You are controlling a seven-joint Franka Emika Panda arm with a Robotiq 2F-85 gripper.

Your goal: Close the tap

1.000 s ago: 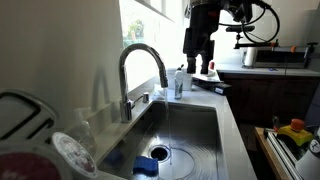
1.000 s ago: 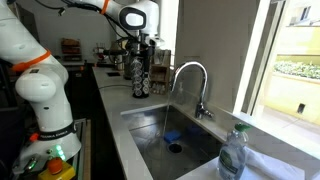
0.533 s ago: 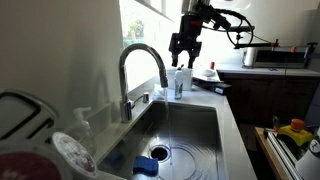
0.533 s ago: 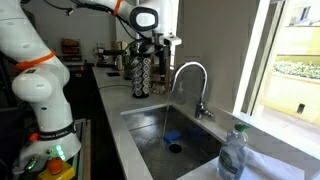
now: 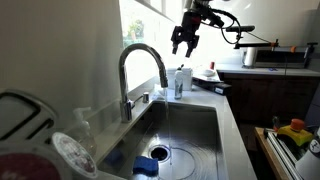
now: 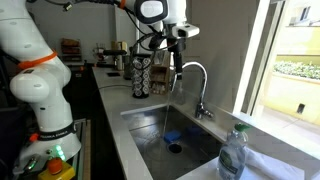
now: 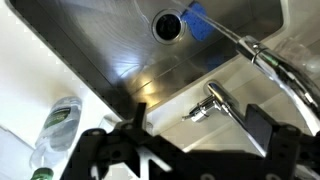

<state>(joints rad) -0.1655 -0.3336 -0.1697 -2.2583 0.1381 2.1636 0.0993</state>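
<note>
Chrome tap [image 5: 143, 46] stands on the window side of the steel sink [image 5: 195, 125]; a thin stream seems to fall from its spout. Gripper [image 5: 183, 46] hangs beside the arch, touching nothing. In the wrist view its fingers [image 7: 262, 125] are spread wide and empty. Step in hand, as I judge it: approach. Next I must descend beside the lever [image 7: 207, 100] at the tap's base and push it shut, clear of the arch.

Pale counter surface [image 5: 233, 128] around a sunken steel sink [image 5: 205, 125], chrome tap [image 5: 143, 48] standing on its wall-side rim, small soap bottle [image 5: 180, 82] at a sink corner, plates [image 5: 30, 125] stacked at one end, dark patterned containers [image 6: 140, 76] beside the sink
</note>
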